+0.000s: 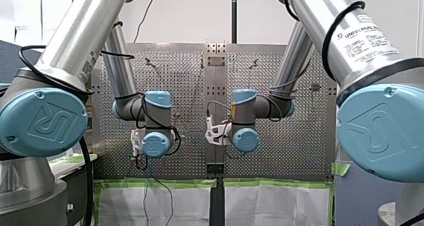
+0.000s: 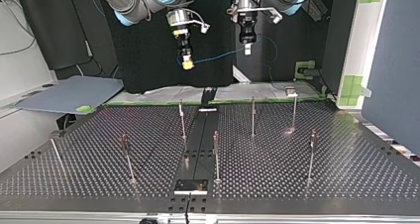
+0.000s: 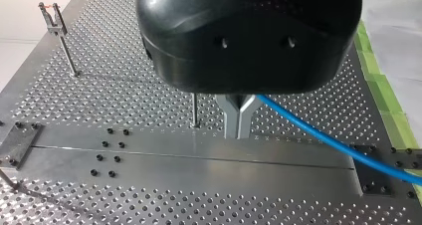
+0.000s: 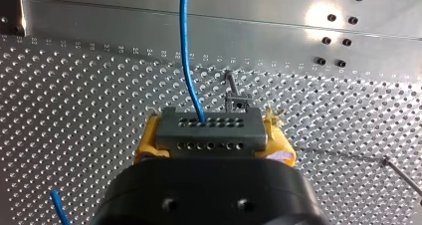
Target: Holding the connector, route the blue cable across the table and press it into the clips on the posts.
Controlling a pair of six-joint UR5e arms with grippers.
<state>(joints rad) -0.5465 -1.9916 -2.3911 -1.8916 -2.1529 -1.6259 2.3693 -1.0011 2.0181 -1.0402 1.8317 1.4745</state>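
High above the bench (image 2: pixel 327 184) with its thin posts (image 2: pixel 253 116), my right fingers (image 4: pixel 146 141), with yellow pads, are clenched on the grey connector (image 4: pixel 209 131). My left fingers (image 3: pixel 230 119) pinch the blue cable (image 3: pixel 323 135), which runs in the air from the connector to them.

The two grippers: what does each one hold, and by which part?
My right gripper clamps the grey connector by its two ends, between its yellow pads. My left gripper is shut on the blue cable, a stretch away from the connector.
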